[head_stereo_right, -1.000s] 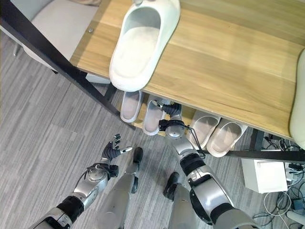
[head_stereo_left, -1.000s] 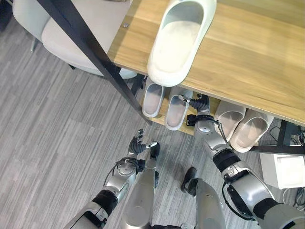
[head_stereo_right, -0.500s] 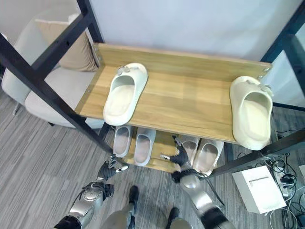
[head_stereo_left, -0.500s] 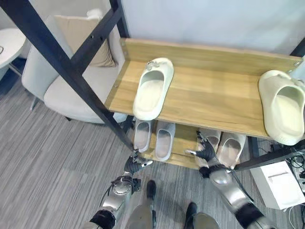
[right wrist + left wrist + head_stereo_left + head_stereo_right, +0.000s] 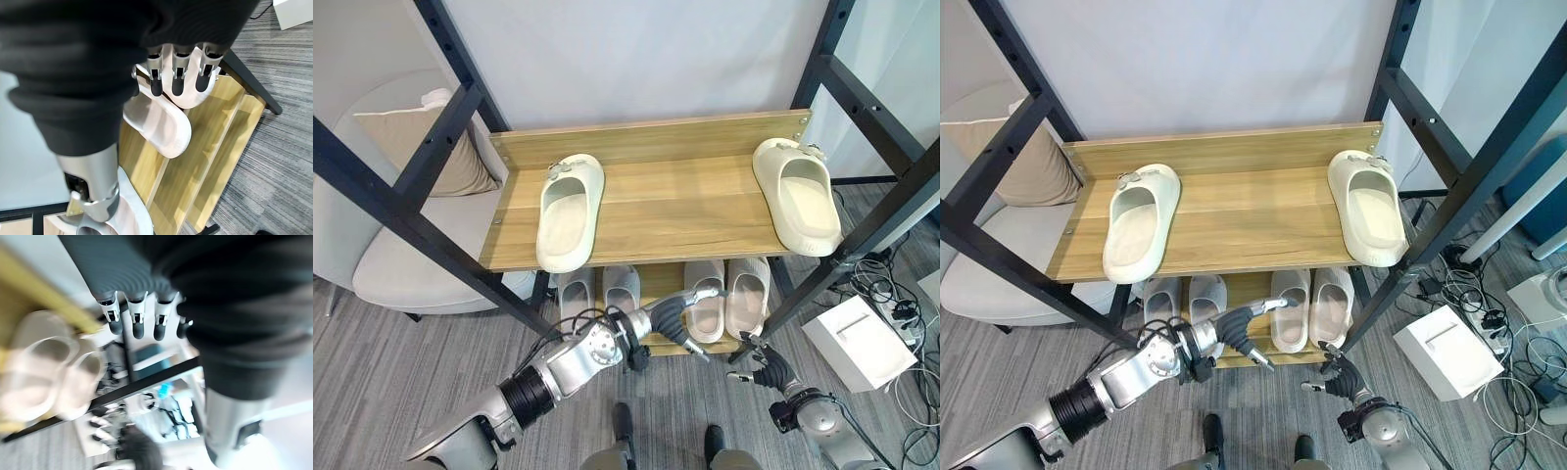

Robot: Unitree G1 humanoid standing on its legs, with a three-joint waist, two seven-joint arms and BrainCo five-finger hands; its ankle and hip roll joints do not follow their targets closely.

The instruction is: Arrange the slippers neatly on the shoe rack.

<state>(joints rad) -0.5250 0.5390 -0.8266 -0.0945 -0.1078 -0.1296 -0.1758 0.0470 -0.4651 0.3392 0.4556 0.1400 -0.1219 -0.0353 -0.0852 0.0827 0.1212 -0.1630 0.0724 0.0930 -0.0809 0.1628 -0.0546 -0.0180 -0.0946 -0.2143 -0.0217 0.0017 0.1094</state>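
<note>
hovering open left robot hand (image 5: 677, 315)

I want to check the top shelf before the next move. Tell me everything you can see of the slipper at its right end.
The right slipper is a cream, smooth, rubbery-looking clog with a thick sole, a closed rounded upper and an open heel. A small charm sits on its upper. It lies flat, sole down, at the right end of the wooden top shelf, slightly angled, its heel overhanging the front edge. Nothing touches it but the shelf; both hands are lower down, by the lower shelf.

left hand (image 5: 680, 313) raised — right hand (image 5: 766, 365) withdrawn
</note>
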